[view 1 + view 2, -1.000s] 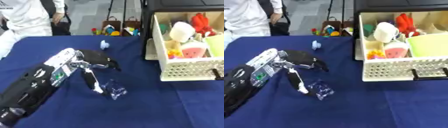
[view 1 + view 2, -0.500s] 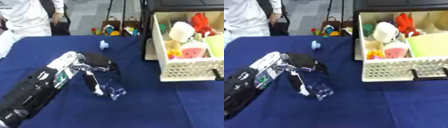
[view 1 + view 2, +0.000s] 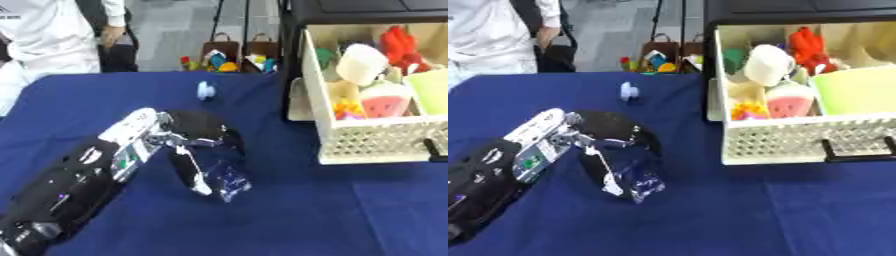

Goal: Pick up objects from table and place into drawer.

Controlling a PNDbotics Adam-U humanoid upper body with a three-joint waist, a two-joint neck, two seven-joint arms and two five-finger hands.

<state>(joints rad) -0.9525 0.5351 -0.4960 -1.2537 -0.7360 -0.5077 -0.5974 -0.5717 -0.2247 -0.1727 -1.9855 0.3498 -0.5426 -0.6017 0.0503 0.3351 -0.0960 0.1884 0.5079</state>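
A clear crinkled plastic packet (image 3: 226,181) lies on the blue tablecloth (image 3: 306,215). My left hand (image 3: 199,141) comes in from the lower left and sits over it. The thumb (image 3: 187,172) runs down the packet's left edge and the curled fingers (image 3: 233,146) hang over its top, closing round it. A small pale blue object (image 3: 206,90) lies farther back on the cloth. The white drawer basket (image 3: 798,142) stands open at the right, holding a watermelon slice toy (image 3: 789,100), a white cup shape (image 3: 766,64), a red toy (image 3: 808,42) and a pale green box (image 3: 857,89). My right hand shows in neither view.
The drawer's black handle (image 3: 857,150) faces me at the right edge. Behind the table stand small bags with coloured toys (image 3: 229,56) on the floor. A person in white (image 3: 52,35) stands at the far left, away from the task's things.
My left arm has moved slightly down and to the right while the fingers came down and curled over the clear packet. The packet still lies in the same spot.
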